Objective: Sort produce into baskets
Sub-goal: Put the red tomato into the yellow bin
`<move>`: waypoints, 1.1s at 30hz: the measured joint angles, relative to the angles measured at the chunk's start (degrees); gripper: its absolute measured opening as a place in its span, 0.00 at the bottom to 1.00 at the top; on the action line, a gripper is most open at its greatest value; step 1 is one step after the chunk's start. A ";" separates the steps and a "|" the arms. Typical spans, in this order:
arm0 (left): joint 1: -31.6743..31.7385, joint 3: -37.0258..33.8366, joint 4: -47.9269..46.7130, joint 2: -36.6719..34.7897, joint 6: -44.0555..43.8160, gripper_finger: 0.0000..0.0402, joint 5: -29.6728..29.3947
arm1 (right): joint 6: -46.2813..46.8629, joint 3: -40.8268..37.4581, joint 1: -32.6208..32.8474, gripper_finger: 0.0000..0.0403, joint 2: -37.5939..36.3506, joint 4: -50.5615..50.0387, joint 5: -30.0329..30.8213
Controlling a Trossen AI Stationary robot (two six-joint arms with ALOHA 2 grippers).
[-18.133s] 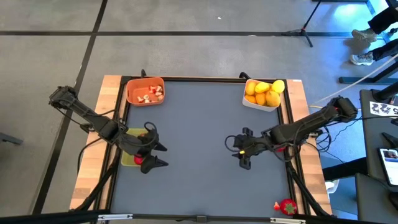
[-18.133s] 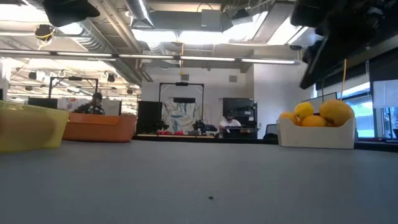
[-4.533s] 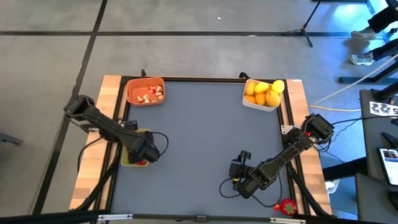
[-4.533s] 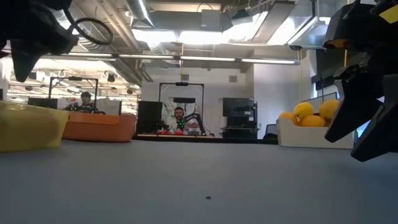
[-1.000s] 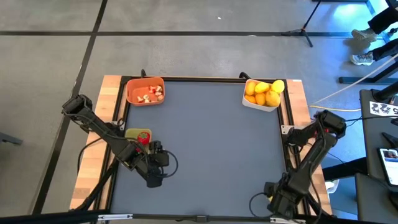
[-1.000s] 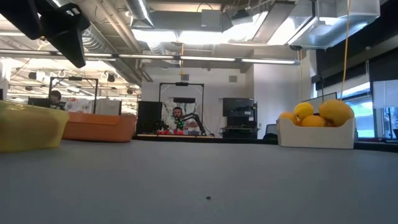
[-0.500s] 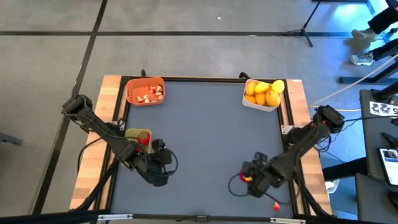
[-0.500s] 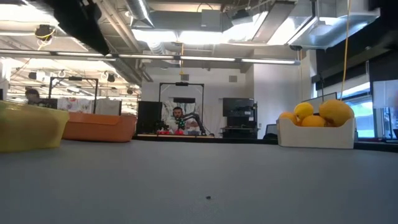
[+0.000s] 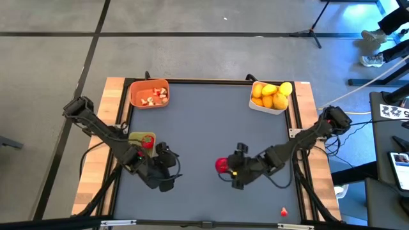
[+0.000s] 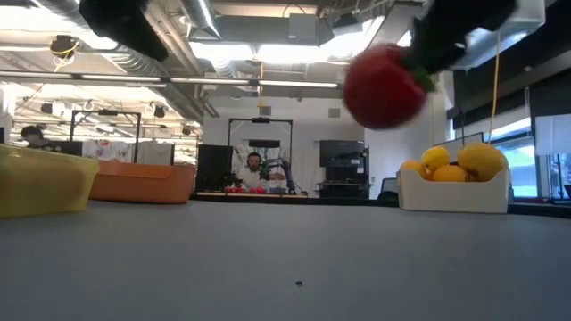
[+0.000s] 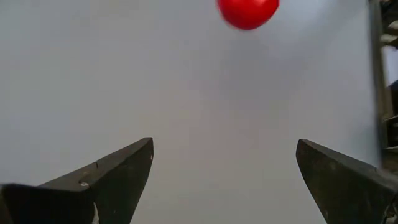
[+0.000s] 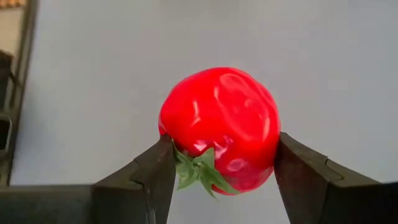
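Observation:
A red tomato with a green top hangs above the table's middle, and my right gripper is shut on it. In the low view the red fruit is well above the tabletop. My left gripper hovers open at the near left; between its spread fingers is only bare mat, with the red fruit farther off. The yellow-green basket at the left edge holds a red piece. The orange basket holds pale-and-red bits. The white basket holds citrus. My right gripper pinches the red fruit by two opposite sides between its two fingers. The fruit's green top points back toward the gripper. The fingers slant down from the table's right side. The fruit is lifted clear of the table.
A tiny red bit lies on the mat near the front right corner. The grey mat has a black raised frame and wooden side strips. People and equipment show in the room beyond the table's far edge.
My right gripper has swung from the table's near right corner toward the middle, carrying the red fruit up and leftward while turning about. A tiny red bit now shows on the mat where the gripper was.

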 joint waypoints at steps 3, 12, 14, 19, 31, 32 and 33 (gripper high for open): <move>-0.77 0.42 -2.37 -2.80 -1.87 0.97 -0.03 | -4.65 0.01 -2.52 0.55 0.31 4.90 -0.11; -3.44 0.42 -9.98 -13.37 -5.76 0.97 -3.94 | -11.25 0.04 -10.41 0.55 0.42 15.76 -4.48; -3.88 0.42 -11.59 -15.66 -6.05 0.97 -5.77 | -12.27 0.06 -11.73 0.55 1.01 17.60 -5.42; -3.73 0.22 -14.05 -20.70 -5.73 0.97 -8.47 | -13.78 0.18 -14.46 0.55 2.92 22.26 -7.63; -2.60 0.18 -16.98 -28.37 -2.61 0.97 -13.46 | -17.97 13.26 -17.29 0.55 15.88 23.10 -11.65; -2.62 0.18 -17.05 -28.70 -2.60 0.97 -13.83 | -18.25 14.87 -17.29 0.55 17.31 23.83 -11.68; -2.63 0.18 -17.35 -28.93 -2.49 0.97 -13.99 | -18.38 16.00 -17.51 0.55 18.38 24.06 -11.72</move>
